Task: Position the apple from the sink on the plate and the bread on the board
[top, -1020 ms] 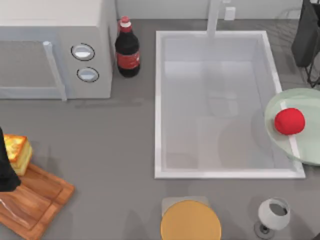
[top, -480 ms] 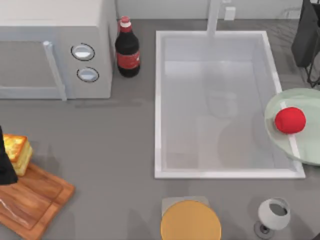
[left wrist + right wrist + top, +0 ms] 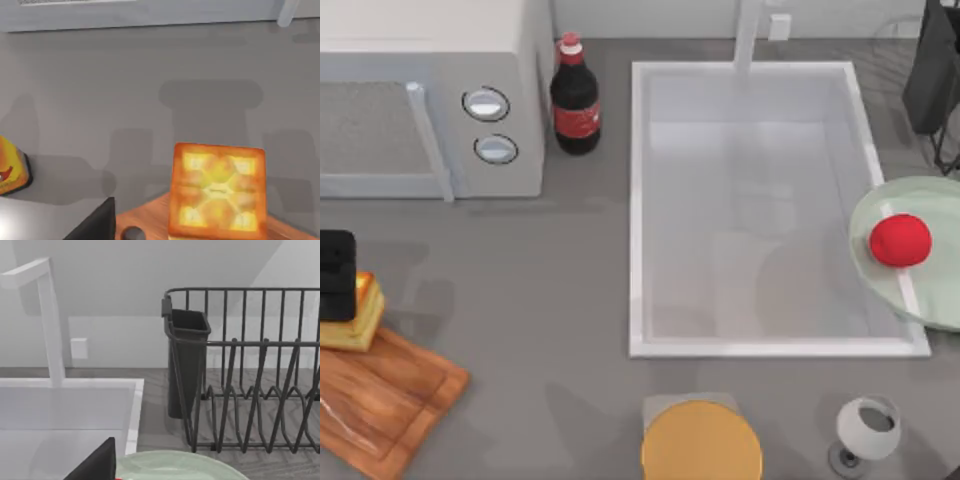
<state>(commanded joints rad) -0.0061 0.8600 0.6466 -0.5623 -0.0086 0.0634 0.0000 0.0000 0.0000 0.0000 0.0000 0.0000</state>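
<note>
While gripper state cannot be told:
Left gripper [image 3: 336, 276]: above blocky, crusted bread [image 3: 353, 318]
Bread: on grained wooden board [image 3: 390, 400]
Apple [image 3: 900, 241]: round, on translucent plate [image 3: 920, 300]

- The bread [image 3: 217, 192] is a square, blocky chunk with a golden-orange crust around its edge and a mottled yellow face turned toward the camera.
- It sits on the board [image 3: 150, 220], whose brown wooden surface shows beside and below it.
- A small dark round spot [image 3: 132, 233] lies on the board just beside the bread.
- A dark angled part [image 3: 95, 225] juts in next to the board.
- A yellow-orange object with a dark base [image 3: 11, 167] stands on the grey countertop [image 3: 125, 90], well apart from the bread.
- Soft shadows fall across the countertop beyond the bread.
- A pale appliance front [image 3: 150, 12] with a white handle [image 3: 289, 11] runs along the far edge.
</note>
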